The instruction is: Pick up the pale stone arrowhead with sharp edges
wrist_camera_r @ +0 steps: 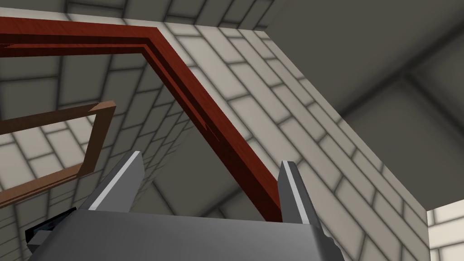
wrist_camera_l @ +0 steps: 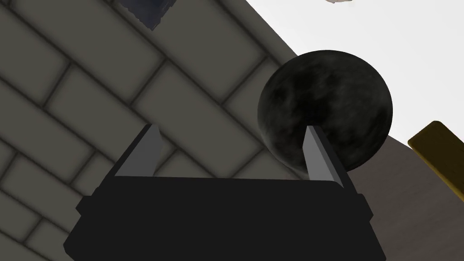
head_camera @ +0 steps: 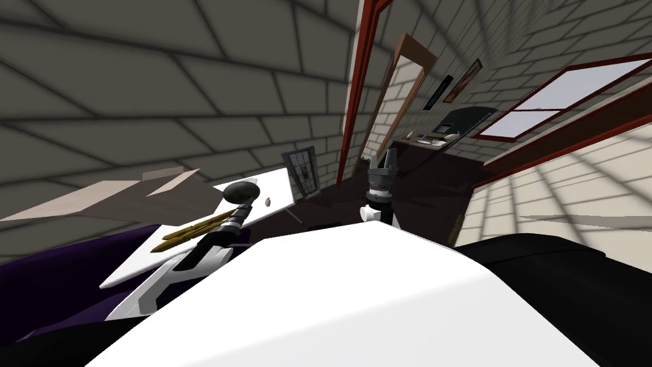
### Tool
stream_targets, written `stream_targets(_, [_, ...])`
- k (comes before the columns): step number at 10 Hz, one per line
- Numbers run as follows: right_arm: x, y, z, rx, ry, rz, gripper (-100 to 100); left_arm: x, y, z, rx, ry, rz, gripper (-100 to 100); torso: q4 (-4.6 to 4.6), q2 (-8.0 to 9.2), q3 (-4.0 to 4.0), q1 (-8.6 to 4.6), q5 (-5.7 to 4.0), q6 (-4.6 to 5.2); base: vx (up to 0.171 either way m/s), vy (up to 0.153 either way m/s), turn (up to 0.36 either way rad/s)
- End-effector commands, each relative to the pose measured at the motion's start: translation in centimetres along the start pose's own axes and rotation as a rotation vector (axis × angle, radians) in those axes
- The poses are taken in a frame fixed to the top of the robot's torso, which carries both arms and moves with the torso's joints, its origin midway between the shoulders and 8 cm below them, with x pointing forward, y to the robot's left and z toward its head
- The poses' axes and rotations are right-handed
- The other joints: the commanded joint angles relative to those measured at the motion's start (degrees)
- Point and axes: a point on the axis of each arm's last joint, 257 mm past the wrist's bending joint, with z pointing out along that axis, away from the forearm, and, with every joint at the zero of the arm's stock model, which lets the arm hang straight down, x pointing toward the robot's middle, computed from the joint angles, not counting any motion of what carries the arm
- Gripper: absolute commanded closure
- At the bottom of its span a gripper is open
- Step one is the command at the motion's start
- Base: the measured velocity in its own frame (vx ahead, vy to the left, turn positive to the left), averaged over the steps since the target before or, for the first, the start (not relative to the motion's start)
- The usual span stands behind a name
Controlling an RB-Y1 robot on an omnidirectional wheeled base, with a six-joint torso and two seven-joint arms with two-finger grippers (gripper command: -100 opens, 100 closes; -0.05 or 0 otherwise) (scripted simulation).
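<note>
no readable text, no labels — no signs

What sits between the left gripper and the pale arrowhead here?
In the left wrist view, a dark ball sits between the open left gripper and the arrowhead, close to one finger; past it is bare white tabletop.

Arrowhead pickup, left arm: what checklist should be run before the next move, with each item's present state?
1. Left claw open: ok.
2. Claw lined up on the arrowhead: not ok; it points past the table's edge, beside the dark ball.
3. Arrowhead lying free on the white table: ok.
4. Way to it clear: not ok; the ball sits close by one finger.
5. Direction of the arrowhead's tip: cannot tell.
6. Right claw open, away from the table: ok.
</note>
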Motion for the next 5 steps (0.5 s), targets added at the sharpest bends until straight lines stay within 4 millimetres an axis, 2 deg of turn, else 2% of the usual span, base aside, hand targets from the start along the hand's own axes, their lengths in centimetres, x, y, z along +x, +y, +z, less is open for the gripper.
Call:
stream_targets(1, [0.0,0.0,0.0,0.000,0.000,0.000,0,-0.1,2.3,0.1,-0.069,0.031,0.027,-100,0.00,0.00,0.00,0.00,0.00,0.00,0.018,-0.048,-0.135])
stream_targets(2, [0.0,0.0,0.0,0.000,0.000,0.000,0,-0.2,2.4,0.2,-0.074,0.035,0.035,-100,0.00,-0.02,-0.01,-0.04,-0.01,0.01,0.015,-0.040,-0.035])
stream_targets(4, [0.0,0.0,0.0,0.000,0.000,0.000,0,-0.2,5.3,0.3,-0.158,0.077,0.074,-100,0.00,-0.01,-0.01,-0.03,0.00,0.00,0.019,-0.046,-0.113])
stream_targets(5, [0.0,0.0,0.0,0.000,0.000,0.000,0,-0.2,5.5,0.2,-0.169,0.080,0.079,-100,-0.01,-0.03,-0.02,-0.06,-0.02,0.00,0.015,-0.029,-0.035])
